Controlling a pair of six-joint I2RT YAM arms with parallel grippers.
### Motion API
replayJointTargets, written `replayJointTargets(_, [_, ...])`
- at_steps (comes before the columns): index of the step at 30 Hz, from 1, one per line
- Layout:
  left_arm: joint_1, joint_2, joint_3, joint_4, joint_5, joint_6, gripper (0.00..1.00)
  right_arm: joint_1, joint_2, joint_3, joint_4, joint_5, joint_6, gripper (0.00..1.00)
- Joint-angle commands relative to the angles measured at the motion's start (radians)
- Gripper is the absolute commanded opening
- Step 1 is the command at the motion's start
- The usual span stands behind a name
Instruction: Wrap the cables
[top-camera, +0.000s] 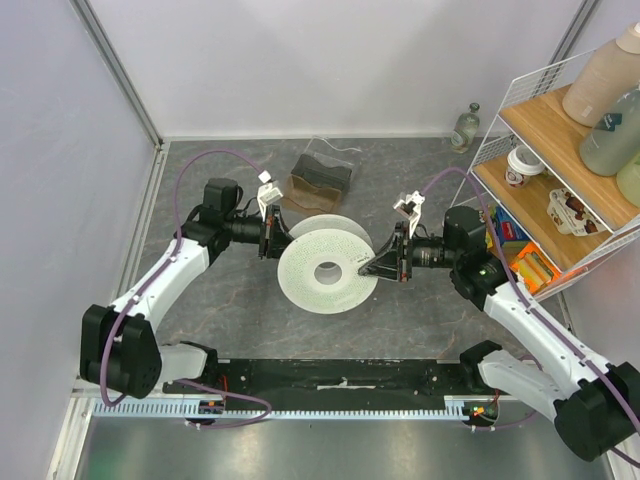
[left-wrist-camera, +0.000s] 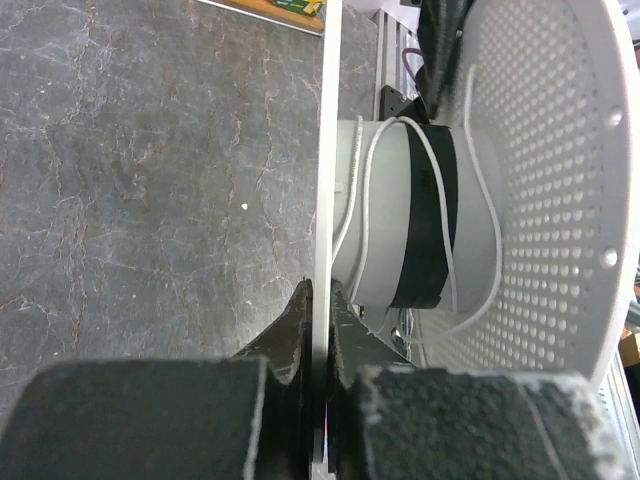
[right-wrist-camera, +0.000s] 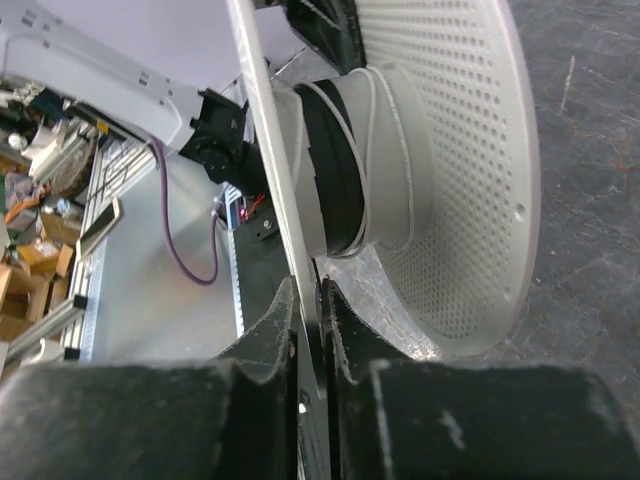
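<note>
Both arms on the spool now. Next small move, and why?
Probably open the left gripper to let go of the spool, while the right keeps hold. The left fingers and right fingers each pinch a flange rim, so it is held. The cable makes only a few loose turns on the hub, and one loop sags off against the perforated flange.

White arm links (top-camera: 165, 275), black joints (top-camera: 125, 360), purple hoses (right-wrist-camera: 165, 225), black left hand (left-wrist-camera: 318, 305), black right hand (right-wrist-camera: 308, 300)

The left tool (left-wrist-camera: 320, 300) pinches the thin edge of the spool's (left-wrist-camera: 385, 240) near flange (left-wrist-camera: 328, 150). White cable (left-wrist-camera: 368, 170) loops loosely round the hub and its black band (left-wrist-camera: 425, 220), before the perforated far flange (left-wrist-camera: 550, 200). Grey surface (left-wrist-camera: 150, 200) lies left.
</note>
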Motion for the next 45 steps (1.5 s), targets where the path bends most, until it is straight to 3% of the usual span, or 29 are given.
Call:
replayJointTargets(1, [-0.002, 0.005, 0.014, -0.008, 0.046, 0.077, 0.01, -0.002, 0.022, -0.016, 0.083, -0.017, 0.044, 0.0])
replayJointTargets(3, [0.004, 0.015, 0.028, -0.07, 0.034, 0.12, 0.03, -0.004, 0.033, -0.015, 0.095, -0.014, 0.044, 0.0])
replayJointTargets(6, [0.018, 0.03, 0.048, -0.151, 0.015, 0.184, 0.18, -0.004, 0.045, -0.018, 0.11, -0.007, 0.062, 0.0])
replayJointTargets(9, [0.056, 0.025, 0.046, -0.171, -0.009, 0.193, 0.4, -0.005, 0.064, -0.034, 0.147, -0.017, 0.094, 0.0])
replayJointTargets(16, [0.153, 0.019, 0.066, -0.235, -0.075, 0.252, 0.62, -0.03, 0.128, -0.064, 0.234, -0.031, 0.162, 0.0])
replayJointTargets(18, [0.176, 0.021, 0.063, -0.252, -0.117, 0.264, 0.74, -0.034, 0.157, -0.077, 0.28, -0.04, 0.188, 0.0])
replayJointTargets(28, [0.317, -0.013, 0.054, -0.231, -0.155, 0.249, 0.79, -0.039, 0.381, -0.082, 0.44, -0.046, 0.24, 0.0])
replayJointTargets(33, [0.322, -0.042, 0.046, -0.232, -0.129, 0.233, 0.79, -0.036, 0.487, -0.061, 0.517, -0.05, 0.269, 0.0])
replayJointTargets(45, [0.322, -0.11, 0.015, -0.186, -0.098, 0.147, 0.79, -0.062, 0.791, 0.08, 0.446, -0.073, 0.216, 0.02])
